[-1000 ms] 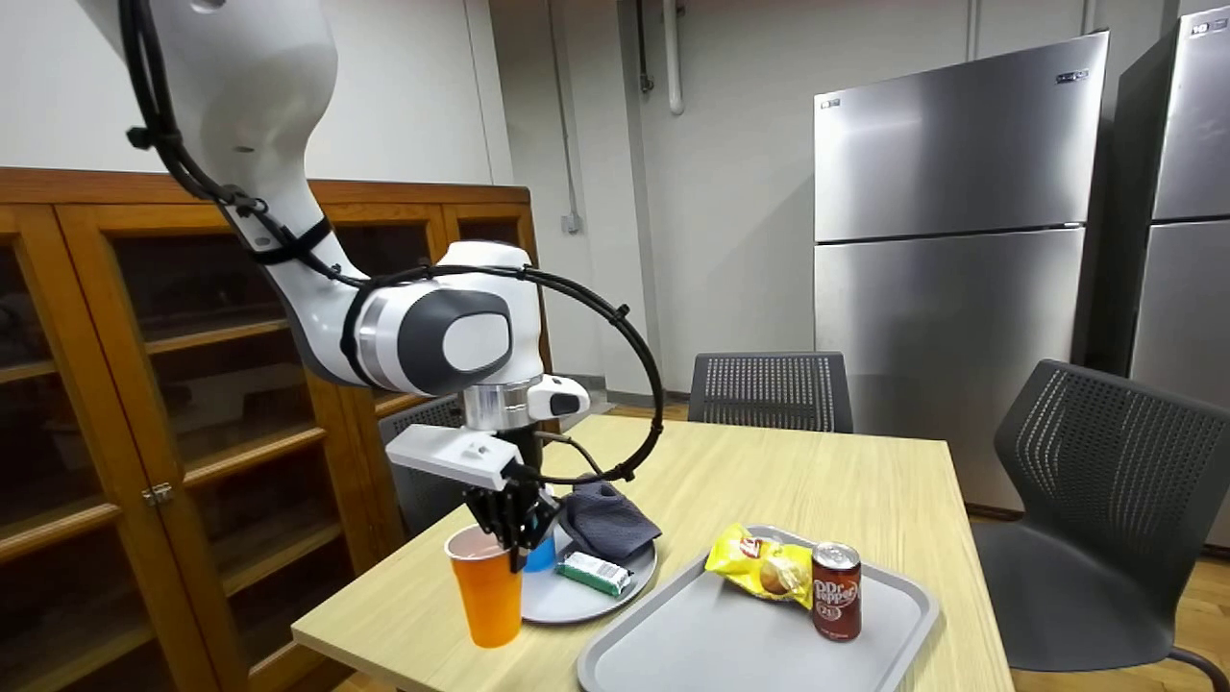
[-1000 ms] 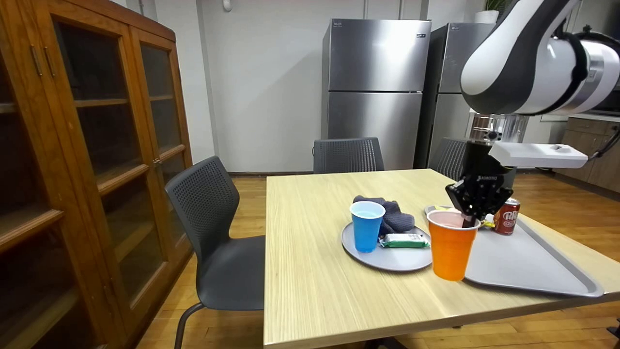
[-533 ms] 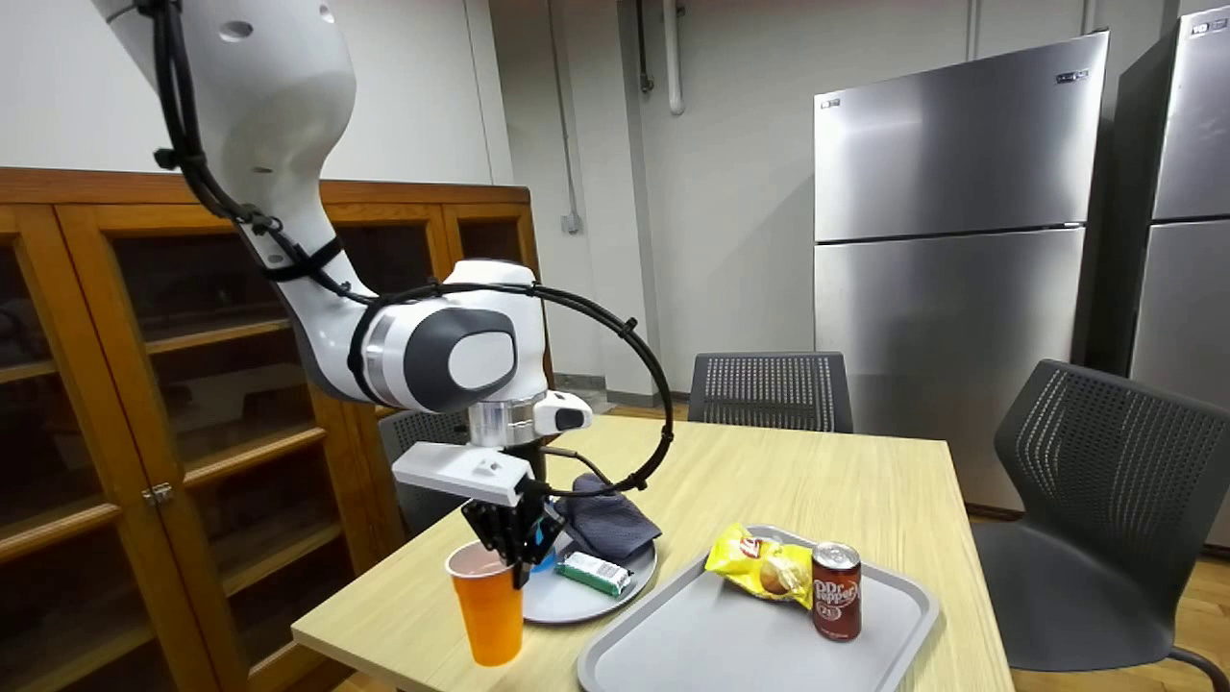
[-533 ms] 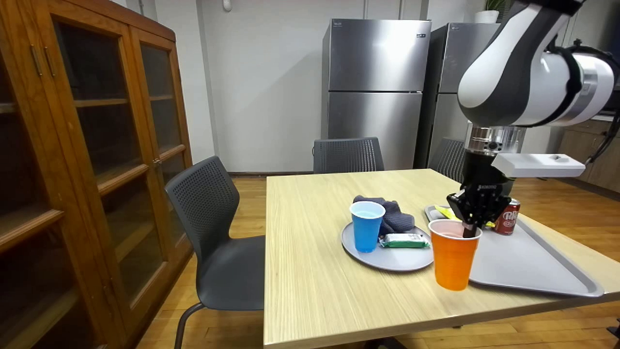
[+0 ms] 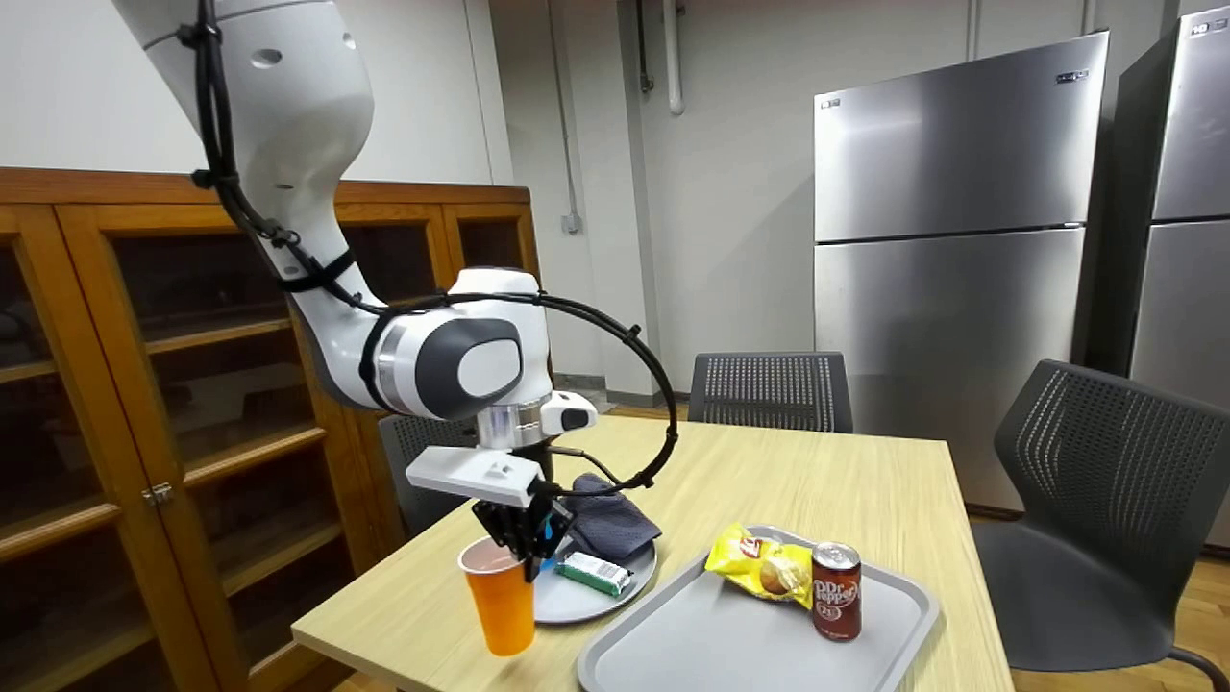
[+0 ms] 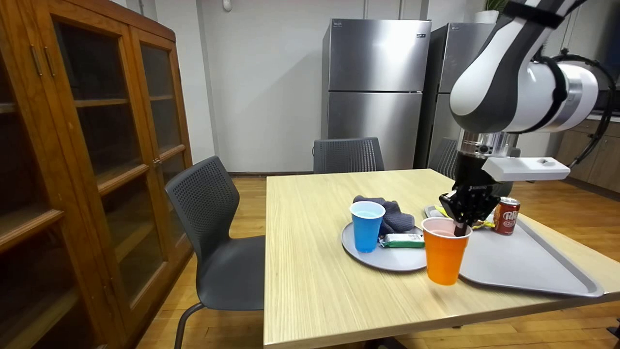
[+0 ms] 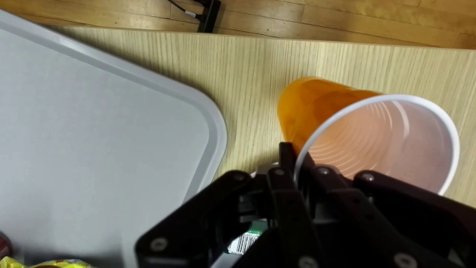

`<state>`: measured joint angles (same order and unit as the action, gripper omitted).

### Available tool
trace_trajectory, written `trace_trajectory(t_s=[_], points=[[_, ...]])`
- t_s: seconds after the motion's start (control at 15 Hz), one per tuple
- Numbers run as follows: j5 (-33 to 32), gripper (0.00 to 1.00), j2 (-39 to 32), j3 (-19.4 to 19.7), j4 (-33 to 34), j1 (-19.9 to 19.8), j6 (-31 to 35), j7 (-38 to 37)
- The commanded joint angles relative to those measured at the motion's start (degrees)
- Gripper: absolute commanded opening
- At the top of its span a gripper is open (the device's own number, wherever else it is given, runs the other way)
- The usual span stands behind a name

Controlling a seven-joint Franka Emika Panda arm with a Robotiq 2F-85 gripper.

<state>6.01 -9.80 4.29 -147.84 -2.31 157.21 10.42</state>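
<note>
My gripper (image 7: 297, 156) is shut on the wall of an orange plastic cup (image 7: 316, 100) with a white rim. In the wrist view one black finger lies outside the cup wall and the other inside it. The cup (image 5: 502, 605) tilts slightly in both exterior views, its mouth up. Whether its base touches the table cannot be told. Beside it is a grey plate (image 6: 382, 261) carrying a blue cup (image 6: 366, 228), a dark folded cloth (image 6: 397, 219) and a green-and-white wrapped bar (image 6: 403, 240). The gripper mostly hides the blue cup in an exterior view.
A grey tray (image 5: 692, 630) bears a yellow chip bag (image 5: 764, 567) and a Dr Pepper can (image 5: 836, 591). Its rounded corner lies close to the orange cup in the wrist view. The table edge (image 7: 334, 41) runs past the cup. Dark chairs (image 6: 218, 232) stand around the table.
The arm and held orange cup dropped a little while shifting sideways, partly covering the plate's edge. The tray and plate items have stayed put.
</note>
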Motion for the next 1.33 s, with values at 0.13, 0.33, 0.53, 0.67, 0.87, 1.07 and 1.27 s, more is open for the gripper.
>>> trace_trajectory(t_s=[0.13, 0.33, 0.53, 0.67, 0.87, 1.07, 1.27], points=[[0.61, 0.01, -3.67, -1.88, 2.91, -1.81, 1.26, 1.16], [0.46, 0.01, -5.37, -2.19, 3.97, -2.08, 1.62, 1.07], [-0.23, 0.01, -6.84, -2.37, 4.65, -2.13, 2.21, 0.57], [-0.32, 0.01, -7.63, -2.49, 4.97, -2.23, 2.56, 0.45], [-0.58, 0.01, -8.63, -2.49, 5.27, -2.31, 2.94, 0.25], [-1.95, 0.30, -8.71, -1.82, 5.10, -1.76, 2.73, -0.39], [-2.34, 0.46, -7.53, -1.88, 4.59, -1.91, 1.74, -0.22]])
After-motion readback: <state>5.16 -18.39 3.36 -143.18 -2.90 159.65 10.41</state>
